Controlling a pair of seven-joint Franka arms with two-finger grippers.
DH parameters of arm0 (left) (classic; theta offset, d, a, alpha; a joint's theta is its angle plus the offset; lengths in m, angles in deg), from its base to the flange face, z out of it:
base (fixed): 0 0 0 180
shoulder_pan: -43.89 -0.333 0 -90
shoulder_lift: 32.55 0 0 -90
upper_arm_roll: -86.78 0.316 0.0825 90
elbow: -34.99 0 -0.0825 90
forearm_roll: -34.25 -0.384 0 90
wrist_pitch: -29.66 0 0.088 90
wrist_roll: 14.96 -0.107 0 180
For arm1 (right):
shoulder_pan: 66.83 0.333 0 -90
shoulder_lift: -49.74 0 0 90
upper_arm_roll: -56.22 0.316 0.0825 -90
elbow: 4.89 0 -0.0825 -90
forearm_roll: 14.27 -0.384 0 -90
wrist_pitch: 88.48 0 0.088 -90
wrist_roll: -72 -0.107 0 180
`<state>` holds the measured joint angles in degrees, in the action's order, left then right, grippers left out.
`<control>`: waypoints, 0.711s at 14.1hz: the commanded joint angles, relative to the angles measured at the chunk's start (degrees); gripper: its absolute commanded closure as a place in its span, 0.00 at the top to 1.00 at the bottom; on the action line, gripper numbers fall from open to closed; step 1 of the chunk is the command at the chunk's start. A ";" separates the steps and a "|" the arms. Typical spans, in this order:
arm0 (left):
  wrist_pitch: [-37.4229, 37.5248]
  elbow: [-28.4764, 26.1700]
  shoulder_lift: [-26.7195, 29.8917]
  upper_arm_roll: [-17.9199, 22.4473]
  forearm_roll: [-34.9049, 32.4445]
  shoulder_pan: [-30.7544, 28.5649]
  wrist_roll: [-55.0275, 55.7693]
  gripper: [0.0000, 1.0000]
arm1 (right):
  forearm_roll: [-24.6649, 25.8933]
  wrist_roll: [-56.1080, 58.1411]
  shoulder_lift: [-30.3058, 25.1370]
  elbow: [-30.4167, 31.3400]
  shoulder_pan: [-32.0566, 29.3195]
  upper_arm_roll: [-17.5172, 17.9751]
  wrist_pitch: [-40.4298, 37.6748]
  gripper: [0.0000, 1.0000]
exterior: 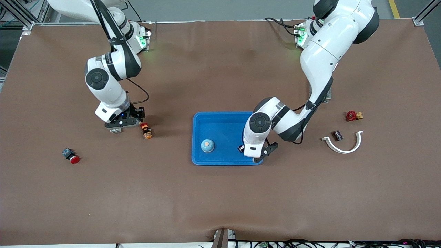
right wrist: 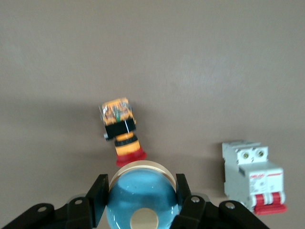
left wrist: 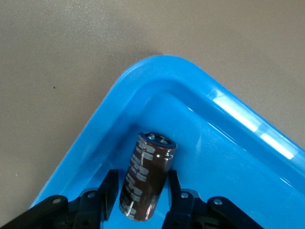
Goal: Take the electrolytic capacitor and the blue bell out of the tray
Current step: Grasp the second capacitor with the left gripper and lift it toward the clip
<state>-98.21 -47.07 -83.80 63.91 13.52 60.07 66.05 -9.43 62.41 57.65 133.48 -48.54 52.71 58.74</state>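
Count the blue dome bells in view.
2. One blue dome bell with a brass button sits in the blue plastic tray; the second bell is clamped in the right gripper's jaws, over the right arm's end of the brown table.

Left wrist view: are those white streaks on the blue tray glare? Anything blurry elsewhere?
Left wrist view: yes, glare on the glossy tray; the capacitor looks sharp. Right wrist view: the orange button is slightly soft. Front view: evenly lit, soft shadows.
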 commanded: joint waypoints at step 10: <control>10.95 1.20 9.31 0.45 -0.54 -2.46 -5.75 0.00 | 3.16 0.36 -7.82 12.62 -4.58 0.60 6.14 0.00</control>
<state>-91.14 -44.55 -77.94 64.01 13.36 59.27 63.46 -7.94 62.43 52.32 143.07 -51.32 52.70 63.20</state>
